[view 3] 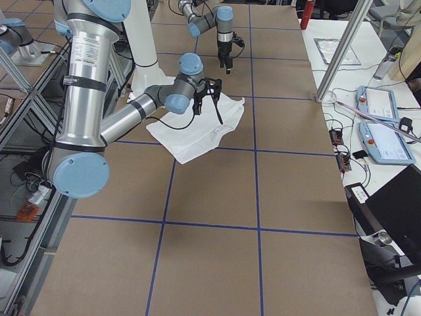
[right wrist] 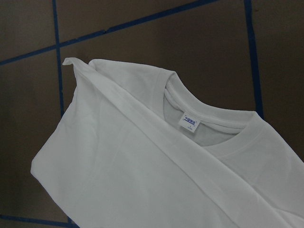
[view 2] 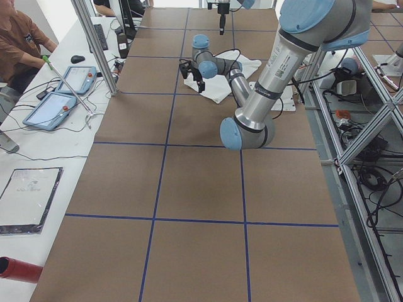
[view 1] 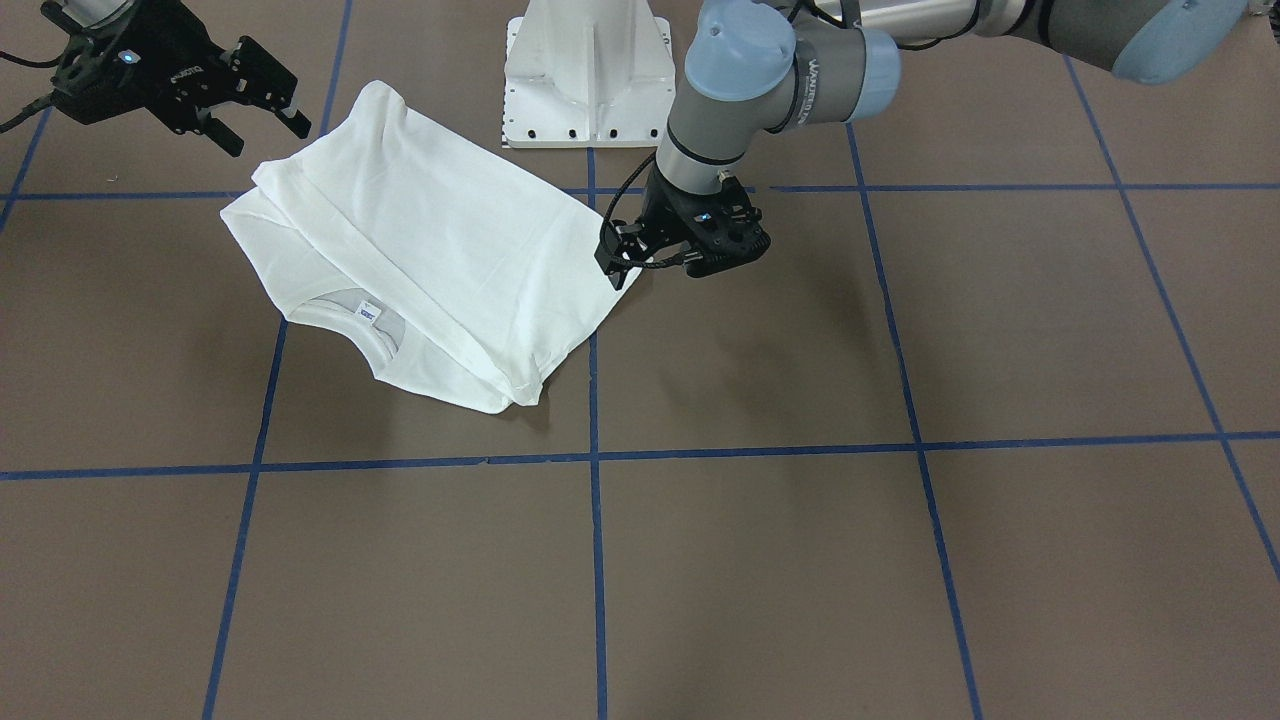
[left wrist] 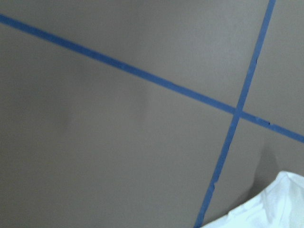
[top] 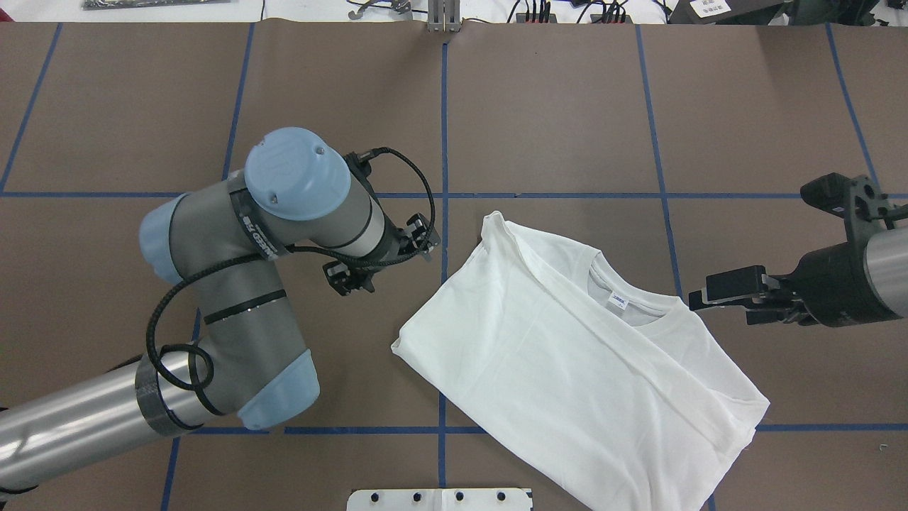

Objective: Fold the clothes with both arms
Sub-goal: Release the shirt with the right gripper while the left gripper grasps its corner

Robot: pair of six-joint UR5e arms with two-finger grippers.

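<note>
The white T-shirt (view 1: 430, 250) lies folded on the brown table, collar and small neck label (view 1: 368, 313) facing up. It also shows in the overhead view (top: 567, 362) and the right wrist view (right wrist: 142, 180). No black print shows. My left gripper (view 1: 725, 262) hangs just beside the shirt's corner, off the cloth, and looks open and empty. The left wrist view shows only that corner (left wrist: 270, 209). My right gripper (view 1: 265, 135) is open and empty, raised beside the collar end of the shirt (top: 752, 245).
The white pedestal base (view 1: 585, 90) stands right behind the shirt. Blue tape lines (view 1: 595, 560) grid the table. In the exterior left view, tablets (view 2: 60, 94) and a person sit beyond the table's long edge.
</note>
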